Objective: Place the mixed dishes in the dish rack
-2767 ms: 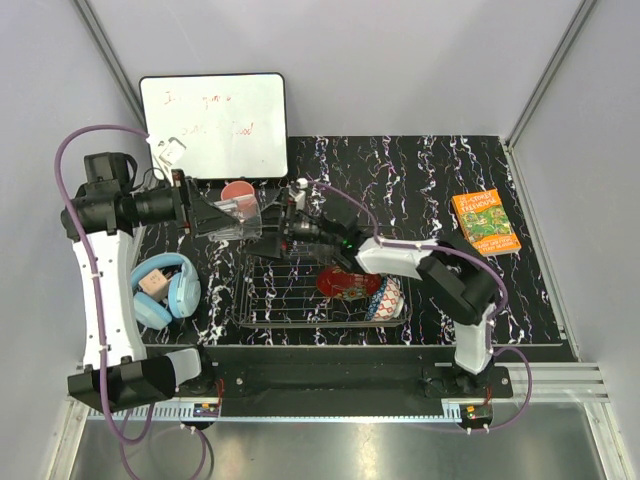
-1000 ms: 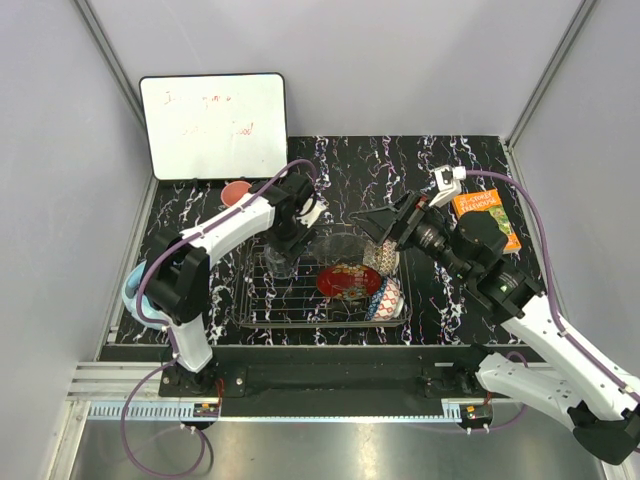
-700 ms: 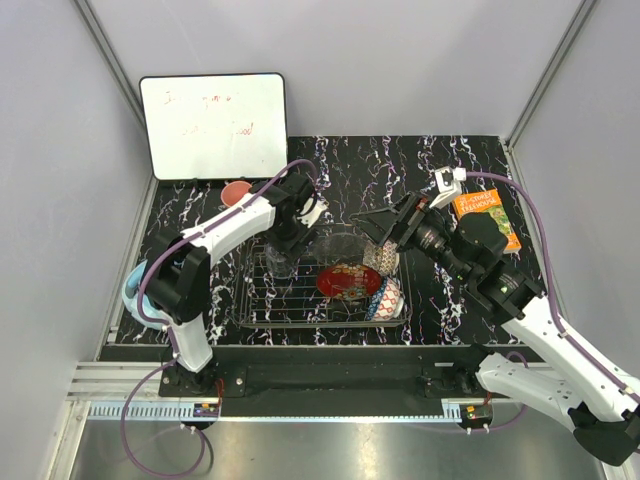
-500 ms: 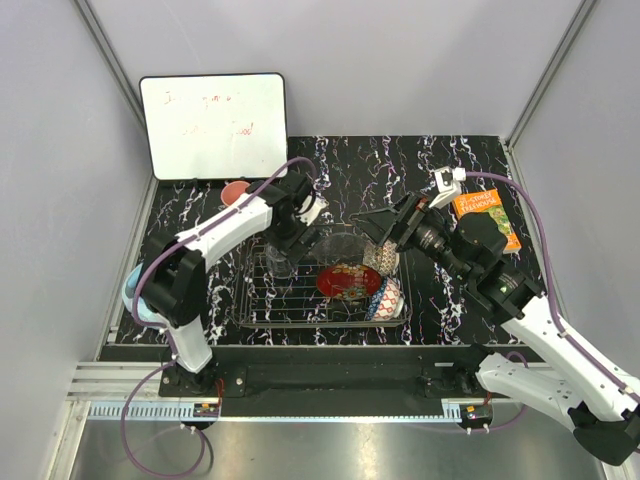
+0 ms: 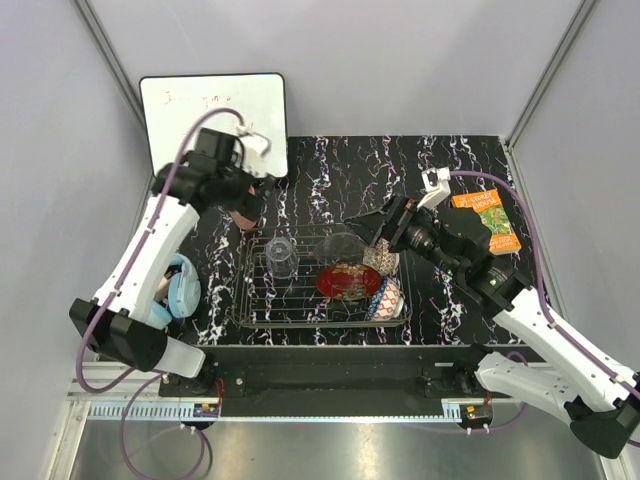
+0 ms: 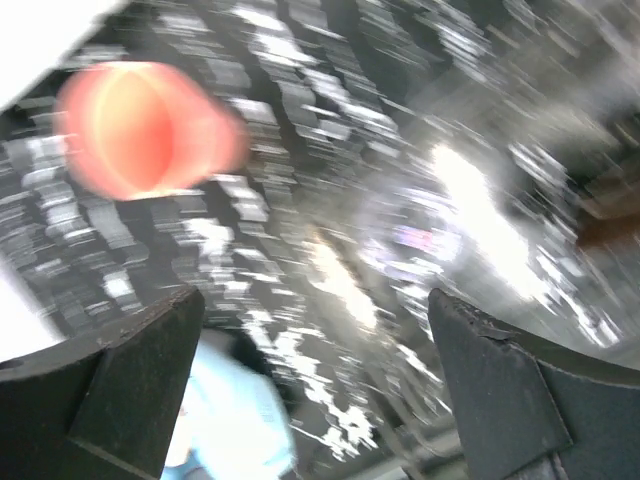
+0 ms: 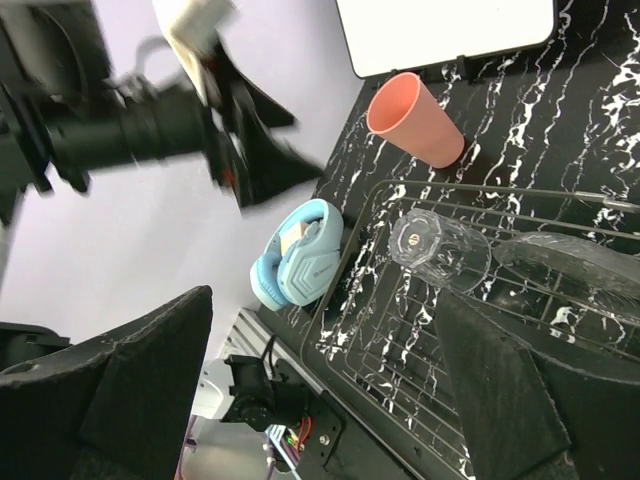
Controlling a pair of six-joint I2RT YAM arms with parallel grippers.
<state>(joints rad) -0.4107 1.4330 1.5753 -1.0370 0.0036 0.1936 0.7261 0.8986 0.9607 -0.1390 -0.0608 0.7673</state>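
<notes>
Left gripper [image 6: 315, 300] spread wide, nothing between the fingers; its wrist view is motion-blurred. Pink cup [image 7: 415, 120] stands on the table just past the far-left corner of the rack [image 5: 300, 322], ahead and left of the left fingers, not between them. Right gripper [image 7: 322, 295] likewise agape and empty, hovering by the rack's far-right side. Tumbler [image 7: 440, 250] sits in the rack's left part; clear bowl [image 5: 340, 245], red plate [image 5: 348, 281] and blue bowl [image 5: 388, 297] are in the rack to its right.
</notes>
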